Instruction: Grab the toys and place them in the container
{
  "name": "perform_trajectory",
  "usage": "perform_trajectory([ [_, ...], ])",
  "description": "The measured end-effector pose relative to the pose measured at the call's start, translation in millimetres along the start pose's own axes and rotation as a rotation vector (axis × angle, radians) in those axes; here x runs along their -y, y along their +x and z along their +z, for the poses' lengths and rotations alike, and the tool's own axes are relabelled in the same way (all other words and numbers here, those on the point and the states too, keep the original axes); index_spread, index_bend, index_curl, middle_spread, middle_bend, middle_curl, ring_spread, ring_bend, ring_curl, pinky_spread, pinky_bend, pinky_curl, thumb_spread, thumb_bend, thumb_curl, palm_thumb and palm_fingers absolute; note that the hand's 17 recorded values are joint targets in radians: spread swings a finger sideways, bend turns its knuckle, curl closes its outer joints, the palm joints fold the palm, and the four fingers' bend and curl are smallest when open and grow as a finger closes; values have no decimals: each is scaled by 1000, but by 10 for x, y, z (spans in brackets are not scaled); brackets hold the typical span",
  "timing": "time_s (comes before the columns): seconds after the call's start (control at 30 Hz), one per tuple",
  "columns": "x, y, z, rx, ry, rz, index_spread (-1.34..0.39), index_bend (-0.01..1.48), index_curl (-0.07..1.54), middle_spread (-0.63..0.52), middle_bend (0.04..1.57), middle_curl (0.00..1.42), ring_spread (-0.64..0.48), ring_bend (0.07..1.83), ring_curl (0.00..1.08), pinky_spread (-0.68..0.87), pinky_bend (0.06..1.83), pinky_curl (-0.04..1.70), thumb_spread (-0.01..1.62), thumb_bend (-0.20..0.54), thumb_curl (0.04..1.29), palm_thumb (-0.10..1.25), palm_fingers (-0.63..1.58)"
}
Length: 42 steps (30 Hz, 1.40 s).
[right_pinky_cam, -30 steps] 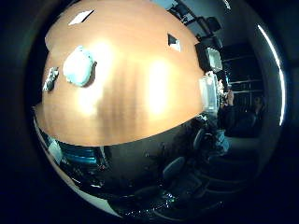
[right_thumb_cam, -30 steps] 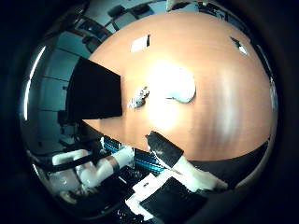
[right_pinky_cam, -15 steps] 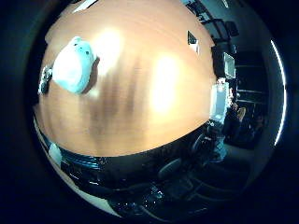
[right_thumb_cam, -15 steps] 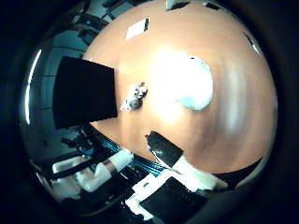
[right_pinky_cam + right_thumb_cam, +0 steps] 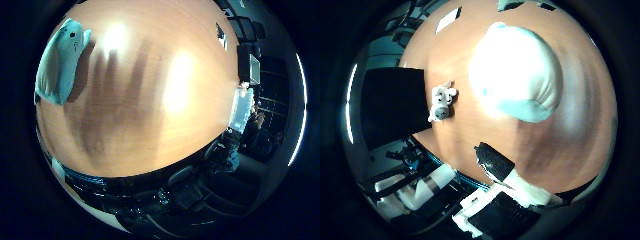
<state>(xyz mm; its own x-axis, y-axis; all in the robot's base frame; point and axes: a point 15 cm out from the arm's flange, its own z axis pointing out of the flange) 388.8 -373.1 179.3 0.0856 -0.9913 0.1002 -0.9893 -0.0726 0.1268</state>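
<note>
My fingers [image 5: 495, 162] are showing only as a black-tipped white part reaching in at the edge of the thumb-side view, curled round nothing, but I cannot tell from that whether they are spread wide or drawn narrow. What is changing is my height: over the last second the pale blue-white plush toy [image 5: 517, 75] has been swelling from a small shape out on the tabletop [image 5: 150, 100] to something filling much of the thumb-side view, so my palm is closing on it. In the little-finger-side view a long streaked shadow is now lying on the wood just beside the plush, which I am reading as my own fingers' shadow. The plush is resting on the tabletop, not yet lifted. A small white-and-grey toy [image 5: 441, 102] is lying near it, just beside the dark container [image 5: 390, 107] at the tabletop's edge. I am judging that the plush is the 1st of 2 toys to go in, and the grasp is about due.
</note>
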Motion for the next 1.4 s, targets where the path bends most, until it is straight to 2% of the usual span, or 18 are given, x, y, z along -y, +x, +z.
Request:
perform_trajectory([
  [0.3, 204, -216, 121, 8, -19, -32, -415, 174, 307, 23, 186, 297, 193, 202, 243, 419, 253, 317, 1056, -24, 268, 482, 188],
  [0.43, 270, -310, 242, 9, -47, -55, -404, 161, 292, 15, 196, 299, 186, 266, 259, 408, 279, 319, 1054, -24, 272, 488, 256],
  [0.6, 301, -359, 297, -2, -68, -71, -373, 167, 280, -48, 230, 319, 105, 373, 272, 384, 300, 312, 1051, -21, 277, 498, 400],
  [0.67, 292, -364, 292, 0, -70, -72, -371, 180, 289, -116, 270, 336, -23, 479, 289, 323, 290, 296, 1050, -17, 281, 524, 580],
  [0.7, 293, -362, 283, -1, -69, -73, -375, 188, 294, -151, 337, 357, -79, 539, 299, 272, 285, 287, 1051, -19, 282, 530, 724],
  [0.73, 290, -356, 264, -3, -67, -73, -385, 190, 300, -197, 401, 380, -148, 619, 317, 200, 283, 271, 1054, -13, 287, 556, 855],
  [0.77, 282, -351, 250, -3, -67, -74, -388, 180, 298, -222, 451, 400, -190, 664, 323, 104, 354, 271, 1060, -8, 291, 580, 1038],
  [0.8, 277, -348, 235, -4, -66, -75, -404, 219, 343, -249, 514, 445, -237, 744, 378, -56, 483, 323, 1064, -9, 298, 615, 1216],
  [0.87, 261, -330, 207, -6, -64, -73, -419, 335, 423, -269, 692, 531, -266, 860, 439, -259, 683, 395, 1073, -6, 311, 681, 1334],
  [0.9, 252, -319, 195, -7, -62, -71, -419, 378, 445, -268, 722, 545, -265, 894, 453, -266, 725, 414, 1074, 1, 317, 699, 1414],
  [0.93, 238, -300, 169, -9, -59, -67, -428, 474, 496, -268, 799, 585, -266, 970, 483, -299, 812, 453, 1078, -4, 325, 733, 1378],
  [1.03, 184, -231, 88, -17, -49, -53, -413, 722, 657, -244, 1013, 692, -255, 1173, 570, -310, 1041, 571, 1088, -3, 346, 813, 1281],
  [1.17, 95, -190, -83, -22, -41, -41, -359, 934, 803, -218, 1173, 786, -235, 1326, 643, -262, 1221, 692, 1112, -1, 381, 933, 1157],
  [1.4, -332, -165, -591, -10, -57, -9, -291, 1033, 893, -188, 1265, 860, -218, 1403, 703, -214, 1285, 805, 1156, -10, 417, 1013, 1079],
])
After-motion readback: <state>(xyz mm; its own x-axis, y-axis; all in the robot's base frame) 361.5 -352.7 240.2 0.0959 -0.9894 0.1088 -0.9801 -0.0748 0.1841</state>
